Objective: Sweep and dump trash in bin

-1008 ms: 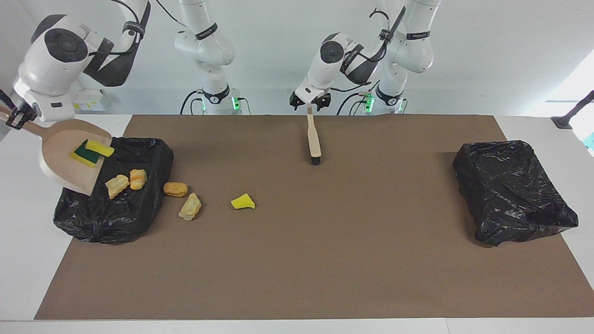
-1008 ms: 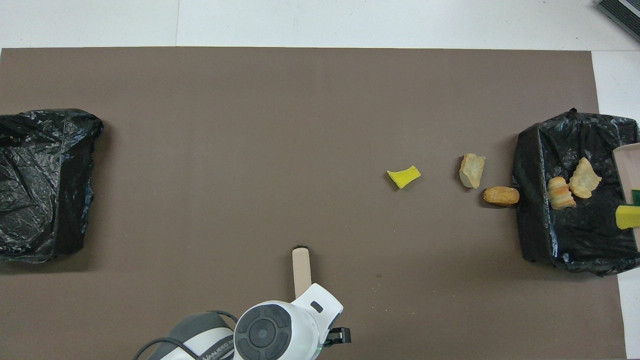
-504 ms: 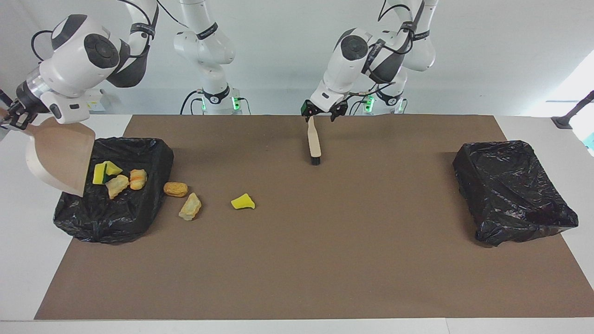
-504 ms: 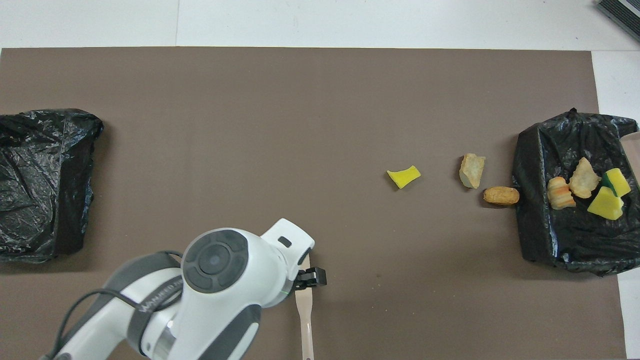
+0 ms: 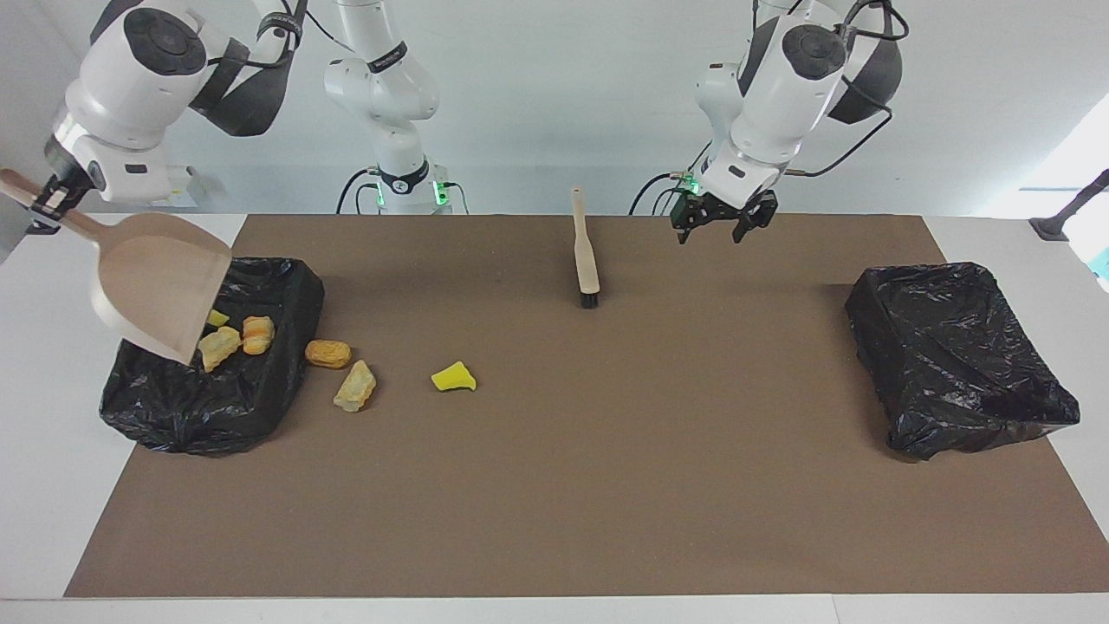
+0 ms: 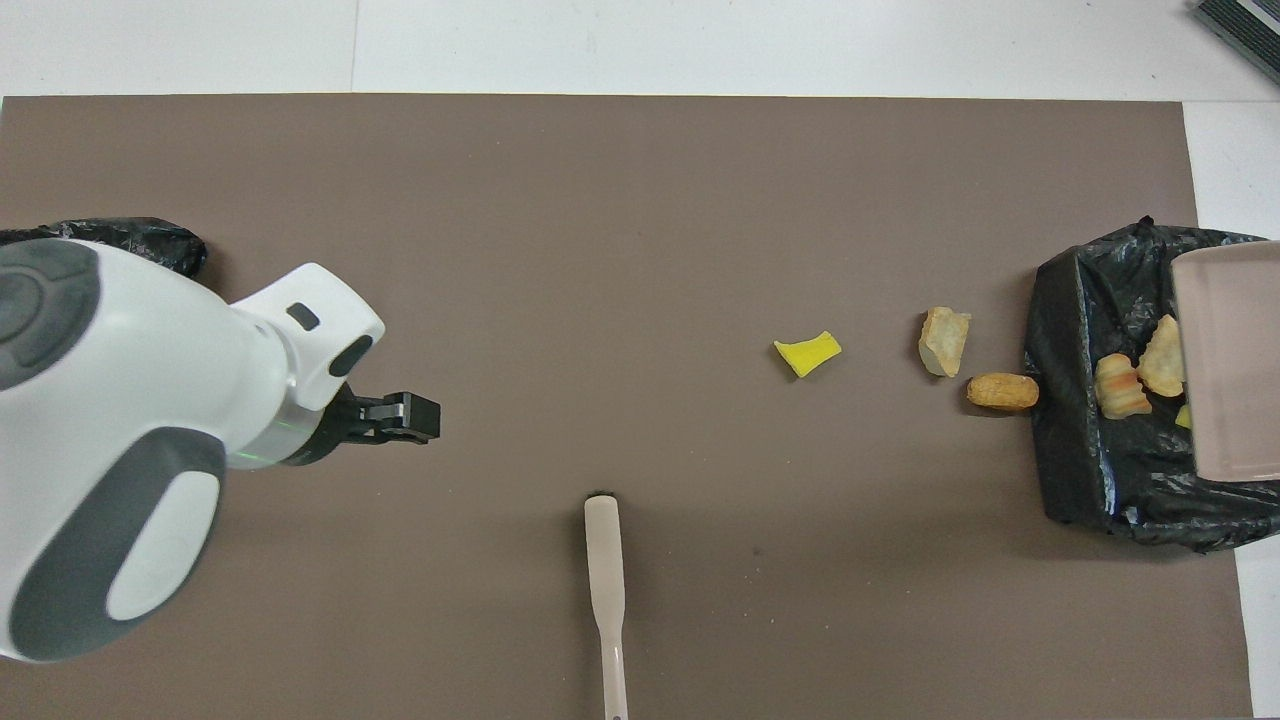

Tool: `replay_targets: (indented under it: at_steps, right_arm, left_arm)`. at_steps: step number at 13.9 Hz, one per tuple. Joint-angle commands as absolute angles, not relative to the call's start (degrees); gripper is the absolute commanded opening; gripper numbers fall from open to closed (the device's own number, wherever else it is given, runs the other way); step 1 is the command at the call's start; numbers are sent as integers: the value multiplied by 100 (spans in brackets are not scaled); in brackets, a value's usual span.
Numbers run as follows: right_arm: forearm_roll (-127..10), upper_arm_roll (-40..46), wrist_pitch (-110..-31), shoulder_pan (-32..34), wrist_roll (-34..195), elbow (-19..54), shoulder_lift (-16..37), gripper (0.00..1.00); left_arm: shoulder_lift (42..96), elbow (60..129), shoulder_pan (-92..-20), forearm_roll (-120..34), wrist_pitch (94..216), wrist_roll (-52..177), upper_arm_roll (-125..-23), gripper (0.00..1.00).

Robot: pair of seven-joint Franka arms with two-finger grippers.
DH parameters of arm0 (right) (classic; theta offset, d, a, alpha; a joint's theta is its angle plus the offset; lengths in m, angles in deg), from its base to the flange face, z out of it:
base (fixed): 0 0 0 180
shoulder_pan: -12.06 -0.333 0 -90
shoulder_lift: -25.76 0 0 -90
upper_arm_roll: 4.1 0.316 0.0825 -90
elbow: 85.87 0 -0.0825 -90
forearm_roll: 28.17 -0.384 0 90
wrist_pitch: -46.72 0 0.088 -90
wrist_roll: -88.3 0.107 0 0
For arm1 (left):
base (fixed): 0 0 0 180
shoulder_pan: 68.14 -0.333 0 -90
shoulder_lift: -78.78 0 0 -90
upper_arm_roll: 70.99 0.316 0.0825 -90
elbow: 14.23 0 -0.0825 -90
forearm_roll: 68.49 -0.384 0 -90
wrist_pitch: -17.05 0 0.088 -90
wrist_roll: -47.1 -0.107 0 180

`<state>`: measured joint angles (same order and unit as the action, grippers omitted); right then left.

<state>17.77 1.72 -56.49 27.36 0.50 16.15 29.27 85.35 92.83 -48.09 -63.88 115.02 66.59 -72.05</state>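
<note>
Three scraps [image 5: 355,386] lay on the desk mat just beside the bin [image 5: 260,407] at the right arm's end, the rest already in it. Right end effector [image 5: 43,204], clamped on the dustpan [image 5: 156,290] handle, hung tilted over that bin. Brush [image 5: 586,251] lay loose, handle toward the robots (bristles away); left end effector [image 5: 712,221], spread wide and empty, was the nearer one.

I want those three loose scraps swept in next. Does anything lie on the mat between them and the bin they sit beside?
Nothing visible does. The orange-brown lump lies right against the bin wall; the tan chunk and yellow piece have only bare mat and the lump between. The brush lies nearer the robots, aside.
</note>
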Motion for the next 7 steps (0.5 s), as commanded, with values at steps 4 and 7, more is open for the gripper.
replay_targets:
  at_steps: [4,7]
  right_arm:
    - [-239,257,-5190,2657,540,1722,3058,0]
    - [-715,258,-5041,2323,2005,2082,3313,0]
  left_arm:
    - [7924,7624,-6040,-6594,10541,5607,-7337,100]
    - [7790,7191,-6190,-6831,10213,5554,-7354,100]
